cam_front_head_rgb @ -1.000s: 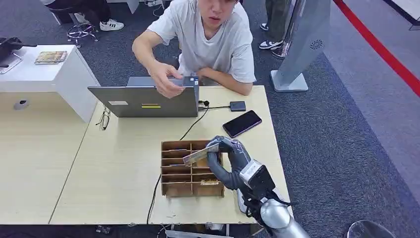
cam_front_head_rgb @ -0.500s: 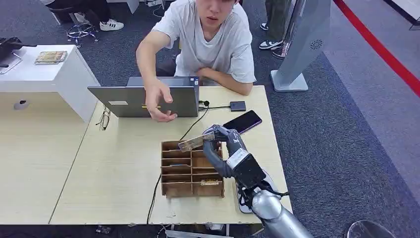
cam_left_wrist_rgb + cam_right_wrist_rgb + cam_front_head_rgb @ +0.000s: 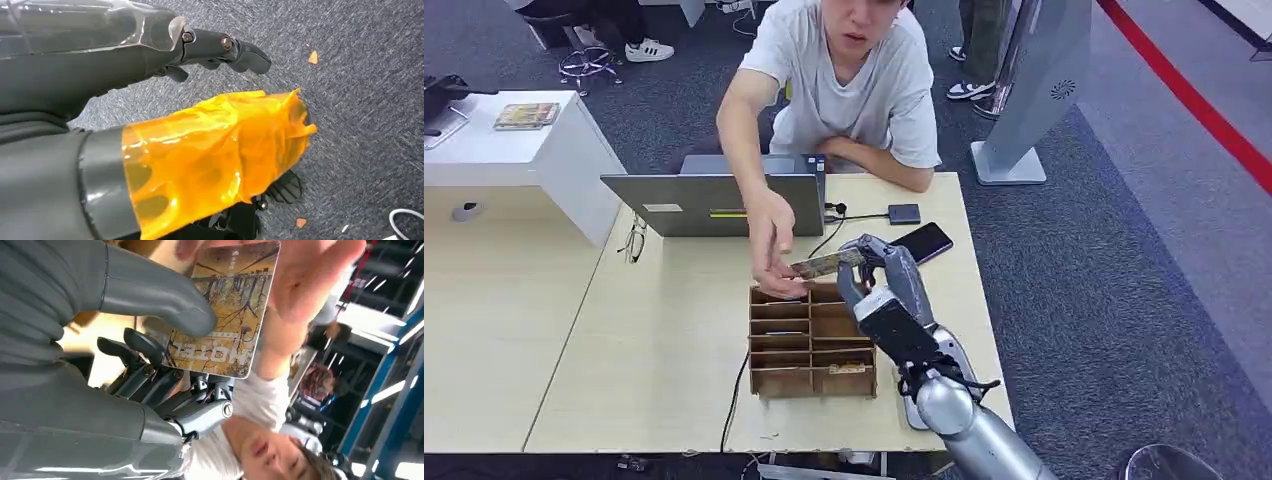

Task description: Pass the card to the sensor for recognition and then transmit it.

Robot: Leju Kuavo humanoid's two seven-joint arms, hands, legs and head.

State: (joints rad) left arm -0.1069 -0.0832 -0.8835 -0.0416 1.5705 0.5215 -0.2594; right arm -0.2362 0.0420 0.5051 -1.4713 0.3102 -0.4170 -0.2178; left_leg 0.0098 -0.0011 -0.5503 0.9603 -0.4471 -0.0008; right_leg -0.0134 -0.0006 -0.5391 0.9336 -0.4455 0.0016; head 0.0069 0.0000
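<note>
the right robot hand (image 3: 879,285) grips the card (image 3: 826,264), thumb on its printed face and dark fingers (image 3: 150,377) beneath it, held above the far edge of the compartmented wooden box (image 3: 812,340). in the right wrist view the card (image 3: 225,310) shows an autumn tree picture and the word "hotel"; the thumb covers the middle of one long edge. the person's hand (image 3: 774,250) reaches over from across the surface and touches the card's far end; how firmly those fingers hold it cannot be told, as the palm hides that edge.

the left robot hand (image 3: 220,47) hangs over grey carpet (image 3: 360,100), its dark fingers stretched out, apparently holding nothing; orange film (image 3: 215,155) wrapped on the thumb blocks much of that view.

the sensor is hard to pick out: a small dark square device (image 3: 904,213) lies near the laptop (image 3: 714,205), wired by a cable (image 3: 824,240), but what it is cannot be read. a black phone (image 3: 921,243) lies just beside the right robot hand, partly hidden by it. the box's slots hold a few flat items too small to identify. glasses (image 3: 634,243) rest on the surface (image 3: 654,340) left of the laptop. the person's forearm crosses in front of the laptop lid. a white side unit (image 3: 514,150) stands at the far left, and a grey stand (image 3: 1034,90) beyond the surface.
</note>
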